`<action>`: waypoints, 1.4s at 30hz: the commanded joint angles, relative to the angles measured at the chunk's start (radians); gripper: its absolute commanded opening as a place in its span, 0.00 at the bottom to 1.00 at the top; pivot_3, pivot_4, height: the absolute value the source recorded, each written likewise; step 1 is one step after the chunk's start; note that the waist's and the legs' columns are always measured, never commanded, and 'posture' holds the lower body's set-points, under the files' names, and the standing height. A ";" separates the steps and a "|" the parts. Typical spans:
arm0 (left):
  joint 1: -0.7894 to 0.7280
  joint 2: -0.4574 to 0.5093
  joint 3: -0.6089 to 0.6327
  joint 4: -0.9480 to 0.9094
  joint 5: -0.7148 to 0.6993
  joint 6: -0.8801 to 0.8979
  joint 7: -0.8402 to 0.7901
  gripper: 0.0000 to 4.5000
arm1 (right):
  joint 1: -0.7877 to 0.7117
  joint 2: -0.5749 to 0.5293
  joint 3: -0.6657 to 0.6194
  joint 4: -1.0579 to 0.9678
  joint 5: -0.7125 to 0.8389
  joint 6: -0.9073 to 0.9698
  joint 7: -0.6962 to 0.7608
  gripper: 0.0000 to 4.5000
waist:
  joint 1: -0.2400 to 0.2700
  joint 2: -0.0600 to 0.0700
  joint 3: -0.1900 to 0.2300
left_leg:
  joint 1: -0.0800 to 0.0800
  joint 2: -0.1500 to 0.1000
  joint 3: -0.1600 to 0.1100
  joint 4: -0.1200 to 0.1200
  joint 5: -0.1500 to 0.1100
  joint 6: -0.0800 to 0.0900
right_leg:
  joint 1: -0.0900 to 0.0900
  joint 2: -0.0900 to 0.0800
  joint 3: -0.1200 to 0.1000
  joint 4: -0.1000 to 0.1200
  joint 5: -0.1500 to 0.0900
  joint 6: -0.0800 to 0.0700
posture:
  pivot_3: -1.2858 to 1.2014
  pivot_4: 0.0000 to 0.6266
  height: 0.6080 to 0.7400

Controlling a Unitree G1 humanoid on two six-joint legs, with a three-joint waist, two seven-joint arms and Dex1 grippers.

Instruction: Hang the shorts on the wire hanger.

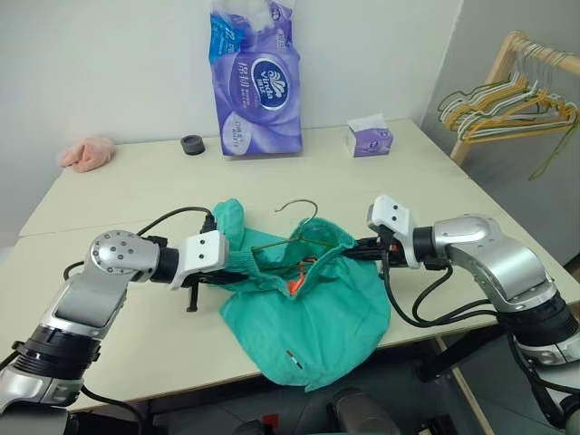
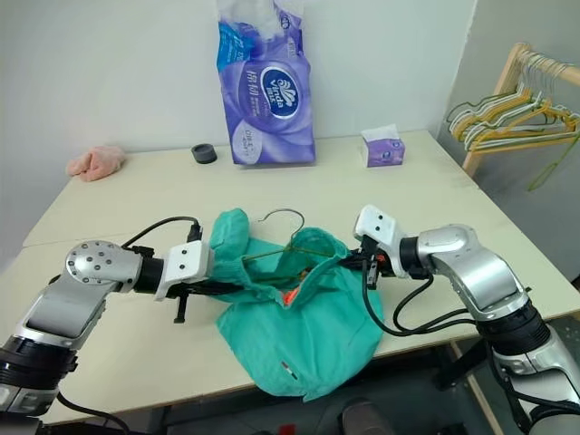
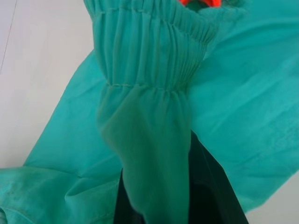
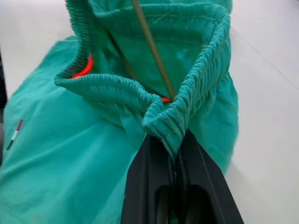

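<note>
Both pincers are clamped on the gathered waistband of the teal-green cloth shorts (image 1: 308, 313), left pincer (image 1: 220, 263) at one end and right pincer (image 1: 358, 246) at the other, apparently to spread the waist so it can settle over the frame. The legs sag over the near edge of the pale surface (image 1: 136, 195). The thin olive-green wire hanger (image 1: 299, 231) sits inside the opening between the pincers, hook rising behind.

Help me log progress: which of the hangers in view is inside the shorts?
The olive-green wire hanger over the table; its hook pokes up out of the teal shorts waistband. The other hangers hang bunched on the wooden rack, far right.
</note>
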 commanded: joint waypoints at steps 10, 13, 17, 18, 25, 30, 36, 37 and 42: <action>0.012 -0.028 -0.011 -0.032 0.009 -0.009 0.023 0.00 | 0.007 -0.068 0.002 -0.027 -0.063 -0.146 0.065 0.47 | -0.001 0.000 0.000 | 0.000 0.000 0.000 0.000 0.000 0.000 | 0.000 0.000 0.000 0.000 0.000 0.000 | 0.39 0.02 1.00; 0.022 -0.029 -0.014 -0.040 0.008 -0.008 0.023 0.00 | 0.031 -0.100 -0.027 -0.044 -0.050 -0.136 0.066 0.71 | 0.000 0.000 0.000 | 0.000 0.000 0.000 0.000 0.000 0.000 | 0.000 0.000 0.000 0.000 0.000 0.000 | 0.39 0.02 1.00; 0.027 -0.029 -0.018 -0.044 0.006 -0.008 0.023 0.00 | 0.066 -0.144 -0.046 -0.040 -0.083 -0.153 0.045 0.99 | 0.000 0.000 0.000 | 0.000 0.000 0.000 0.000 0.000 0.000 | 0.000 0.000 0.000 0.000 0.000 0.000 | 0.39 0.02 1.00; 0.027 -0.030 -0.018 -0.044 0.006 -0.009 0.023 0.00 | 0.074 -0.151 -0.045 -0.032 -0.097 -0.163 0.037 0.99 | 0.000 0.000 0.000 | 0.000 0.000 0.000 0.000 0.000 0.000 | 0.000 0.000 0.000 0.000 0.000 0.000 | 0.39 0.02 1.00; 0.014 -0.034 -0.030 -0.025 0.012 -0.021 0.014 0.00 | 0.076 -0.102 0.032 0.026 -0.185 -0.230 0.018 0.99 | -0.005 0.000 0.000 | 0.000 0.000 0.000 0.000 0.000 0.000 | 0.000 0.001 0.000 0.000 0.000 0.000 | 0.39 0.03 1.00; 0.002 -0.040 -0.037 -0.013 0.016 -0.029 0.010 0.00 | 0.020 -0.030 0.106 0.148 -0.270 -0.308 0.033 0.99 | -0.012 0.000 0.000 | 0.000 0.000 0.000 0.000 0.000 0.000 | 0.000 0.000 0.000 0.000 0.000 0.000 | 0.39 0.02 1.00; -0.004 -0.048 -0.030 -0.020 0.006 -0.017 0.006 0.00 | -0.092 0.054 0.198 0.389 -0.360 -0.416 0.098 0.99 | -0.025 0.000 0.000 | 0.000 0.000 -0.001 0.000 0.000 0.000 | 0.000 0.000 -0.002 0.000 0.000 0.000 | 0.39 0.01 1.00; -0.004 -0.048 -0.029 -0.023 0.004 -0.015 0.005 0.00 | -0.101 0.062 0.206 0.413 -0.370 -0.429 0.110 0.99 | -0.027 0.000 0.000 | 0.000 0.000 -0.002 0.000 0.000 0.000 | 0.000 0.000 -0.002 0.000 0.000 0.000 | 0.39 0.01 1.00; -0.002 -0.051 -0.022 -0.037 -0.011 0.003 0.004 0.00 | -0.125 0.103 0.214 0.485 -0.396 -0.464 0.144 0.88 | -0.031 0.000 0.000 | 0.000 0.000 -0.002 0.000 0.000 0.000 | 0.000 0.000 -0.002 0.000 0.000 0.000 | 0.39 0.01 1.00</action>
